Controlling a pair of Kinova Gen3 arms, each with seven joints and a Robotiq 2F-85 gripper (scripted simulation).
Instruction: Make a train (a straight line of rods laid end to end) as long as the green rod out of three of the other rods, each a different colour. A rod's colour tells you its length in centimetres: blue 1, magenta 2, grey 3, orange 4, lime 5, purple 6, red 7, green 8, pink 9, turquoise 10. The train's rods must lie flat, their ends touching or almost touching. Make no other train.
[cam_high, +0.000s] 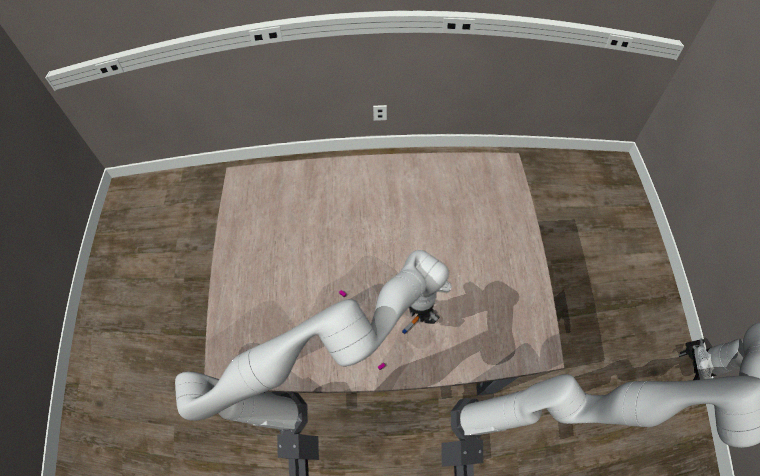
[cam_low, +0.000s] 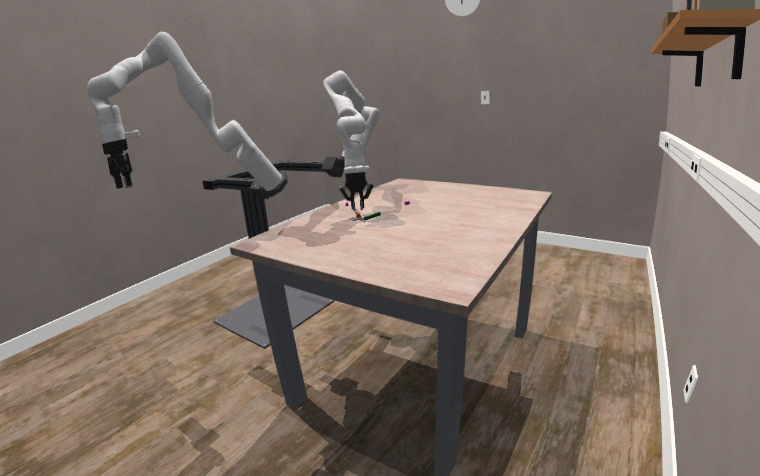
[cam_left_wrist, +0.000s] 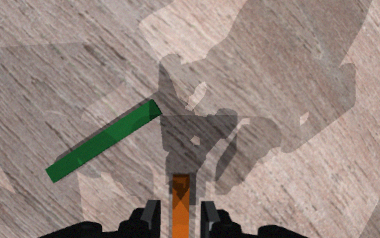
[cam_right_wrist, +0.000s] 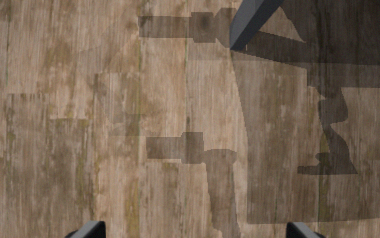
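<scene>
An orange rod (cam_high: 415, 319) (cam_low: 358, 214) (cam_left_wrist: 180, 200), a grey rod (cam_high: 410, 325) and a blue rod (cam_high: 404, 331) lie end to end in a line in the top view; any small gaps at their joints are too small to tell. The green rod (cam_low: 372, 215) (cam_left_wrist: 105, 141) lies apart, at an angle, hidden under the arm in the top view. My left gripper (cam_low: 357, 206) (cam_left_wrist: 180, 217) is slightly open around the orange rod, with a gap on each side. My right gripper (cam_low: 123, 185) (cam_right_wrist: 196, 231) is wide open and empty, off the table over the floor.
One magenta rod (cam_high: 381, 366) (cam_low: 346, 204) lies near the table's front edge. Another magenta rod (cam_high: 342, 293) (cam_low: 407, 202) lies farther back, left of the line in the top view. The left arm reaches over the wooden table (cam_high: 370, 201) (cam_low: 403, 246).
</scene>
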